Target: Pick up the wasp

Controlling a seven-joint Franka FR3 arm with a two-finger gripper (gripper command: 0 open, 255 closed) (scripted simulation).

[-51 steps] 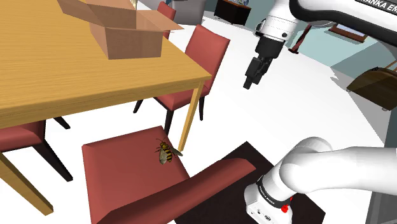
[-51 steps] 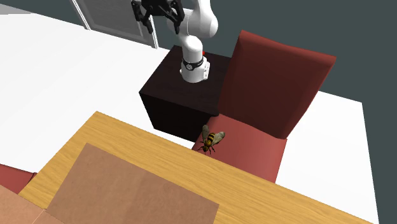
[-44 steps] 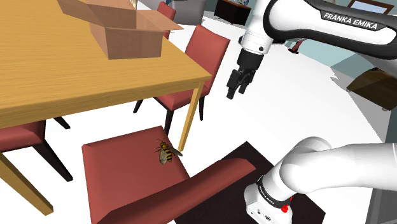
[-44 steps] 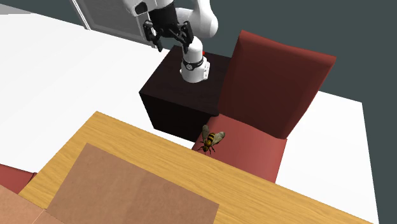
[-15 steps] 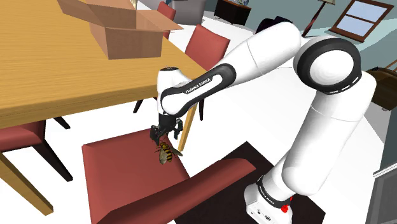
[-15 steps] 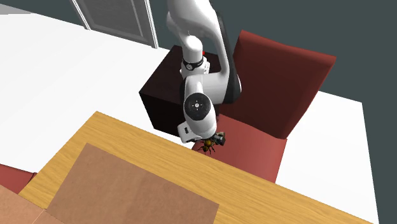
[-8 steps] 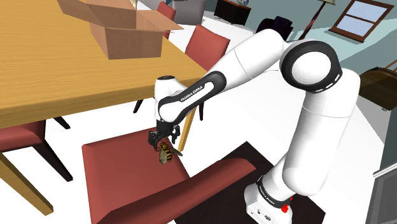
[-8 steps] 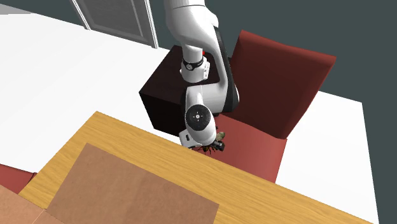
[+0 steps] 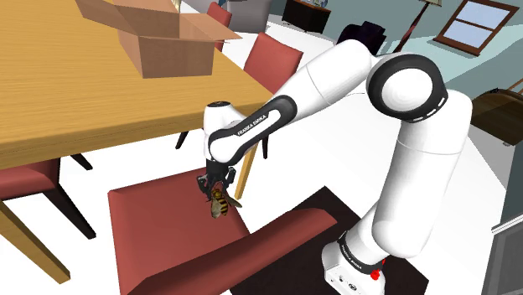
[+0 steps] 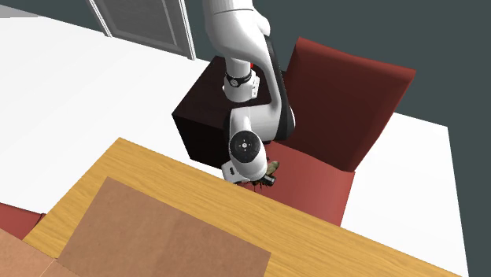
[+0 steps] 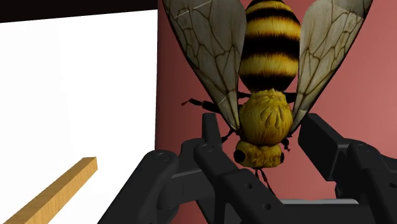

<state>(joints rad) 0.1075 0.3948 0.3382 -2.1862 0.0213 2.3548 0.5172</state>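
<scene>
On the red chair seat [image 9: 159, 225], the wasp [image 11: 267, 76] lies between the parted fingers of the gripper [image 11: 261, 124]; closing on its small head or thin wings could let it slip.

Open cardboard box [image 9: 163, 42] on wooden table [image 9: 84, 100]. Red chair [image 9: 159, 230] just beside table corner, another red chair [image 9: 272, 67] further along table edge. White floor [image 10: 79, 79]. Window [image 9: 469, 18] on far wall.

Exterior views face each other over the chair [image 9: 159, 222]; wrist hugs wasp [image 11: 267, 95].
</scene>
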